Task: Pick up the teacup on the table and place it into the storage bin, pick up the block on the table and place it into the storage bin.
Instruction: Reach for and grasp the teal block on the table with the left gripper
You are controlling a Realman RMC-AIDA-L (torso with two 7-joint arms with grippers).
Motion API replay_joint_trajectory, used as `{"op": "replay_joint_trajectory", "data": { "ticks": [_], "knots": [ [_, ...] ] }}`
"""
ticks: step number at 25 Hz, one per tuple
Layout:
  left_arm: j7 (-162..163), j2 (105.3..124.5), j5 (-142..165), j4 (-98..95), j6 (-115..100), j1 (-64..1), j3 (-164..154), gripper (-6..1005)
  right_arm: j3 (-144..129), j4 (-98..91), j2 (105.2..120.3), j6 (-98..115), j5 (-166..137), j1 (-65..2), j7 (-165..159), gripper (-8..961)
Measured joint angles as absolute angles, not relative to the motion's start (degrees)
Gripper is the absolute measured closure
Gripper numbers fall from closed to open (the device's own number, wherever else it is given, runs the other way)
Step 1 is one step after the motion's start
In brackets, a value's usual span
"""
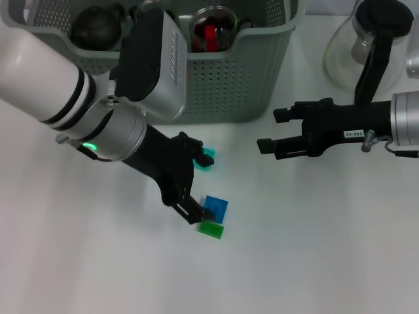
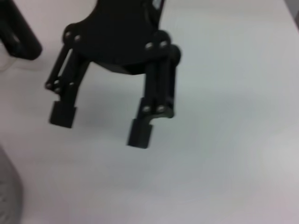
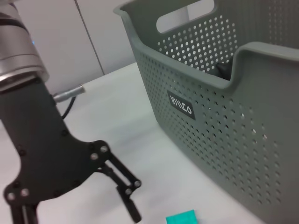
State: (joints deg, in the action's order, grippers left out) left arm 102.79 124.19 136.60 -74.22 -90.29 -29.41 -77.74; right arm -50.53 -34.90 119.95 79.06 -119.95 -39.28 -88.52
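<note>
Hanging the left gripper [image 1: 195,182] low, fingers spread and holding nothing, among three small blocks lying on the table just before the one storage bin [image 1: 222,85]: teal block [image 1: 208,157], blue block [image 1: 217,207], green block [image 1: 211,229]. Judging them light, rigid, slick; pinching across flat sides. Idling the right gripper [image 1: 273,131], fingers apart

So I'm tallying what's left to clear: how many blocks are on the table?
3. A teal block sits just before the storage bin; a blue block and a green block touch near the left pincer. The arm may hide others.
</note>
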Motion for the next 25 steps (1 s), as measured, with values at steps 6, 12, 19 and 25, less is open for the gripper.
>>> {"op": "replay_joint_trajectory", "data": {
  "ticks": [6, 12, 19, 25],
  "knots": [
    [104.5, 124.3, 138.2, -73.5, -85.3, -29.5, -77.7, 31, -50.5, -34.9, 119.97, 79.3, -119.9, -38.9, -88.9, 72],
    [104.3, 124.13, 139.8, -70.4, -82.8, -31.6, -77.9, 31, -50.5, -34.9, 119.89, 79.5, -119.9, -38.8, -89.0, 71],
    [103.8, 124.17, 141.3, -65.7, -79.3, -34.6, -78.0, 31, -50.5, -34.9, 119.88, 79.7, -119.9, -38.7, -89.0, 72],
    [104.0, 124.21, 143.2, -63.3, -77.0, -36.1, -78.0, 30, -50.5, -34.9, 119.88, 79.7, -119.9, -38.4, -89.0, 71]
  ]
}}
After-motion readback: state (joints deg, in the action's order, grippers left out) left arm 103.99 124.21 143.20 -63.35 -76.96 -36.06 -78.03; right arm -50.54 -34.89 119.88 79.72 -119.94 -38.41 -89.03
